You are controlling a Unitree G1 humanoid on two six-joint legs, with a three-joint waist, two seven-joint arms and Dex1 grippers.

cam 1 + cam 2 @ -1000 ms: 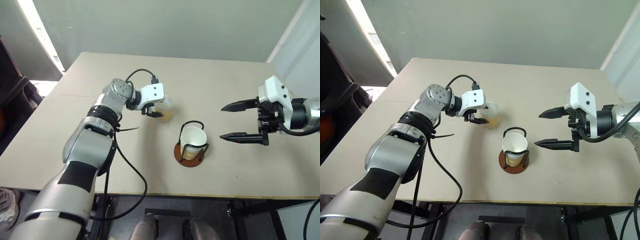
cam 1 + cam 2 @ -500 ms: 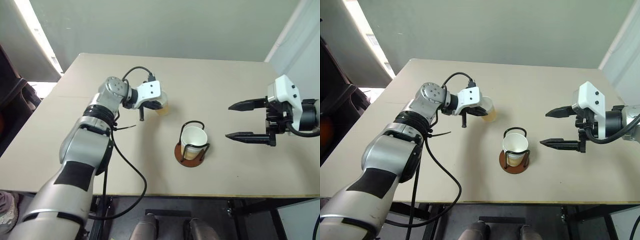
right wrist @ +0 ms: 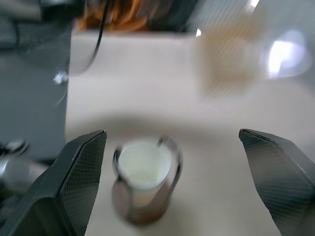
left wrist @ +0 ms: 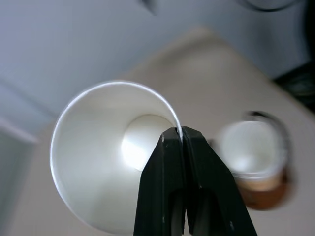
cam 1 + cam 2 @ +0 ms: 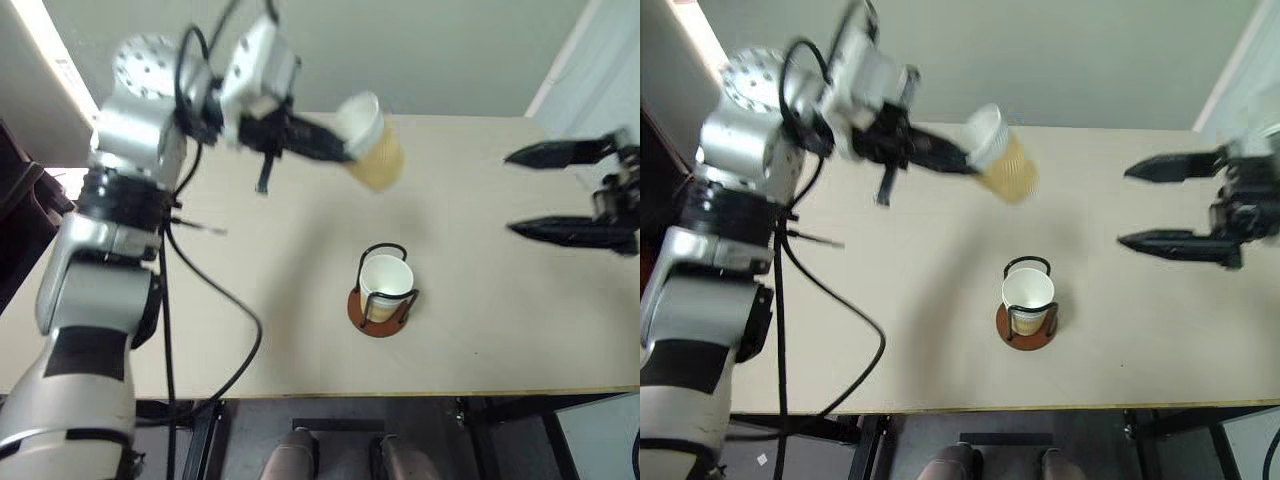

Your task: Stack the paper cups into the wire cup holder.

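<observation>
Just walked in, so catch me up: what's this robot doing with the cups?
The left gripper is shut on the rim of a tan-walled, white-lined paper cup, held tilted above the beige table. The black-wire cup holder on its reddish-brown disc already holds a cup. The right gripper hangs open beside it.

A beige table (image 5: pixel 480 330) stands before a pale grey-green wall (image 5: pixel 450 50)

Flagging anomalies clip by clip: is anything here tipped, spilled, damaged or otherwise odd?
Nothing spilled or damaged. The tan-walled paper cup is in the air, tilted, pinched by its rim in the shut left hand. The black wire cup holder on its reddish-brown base stands upright with a white-rimmed cup seated inside.
</observation>
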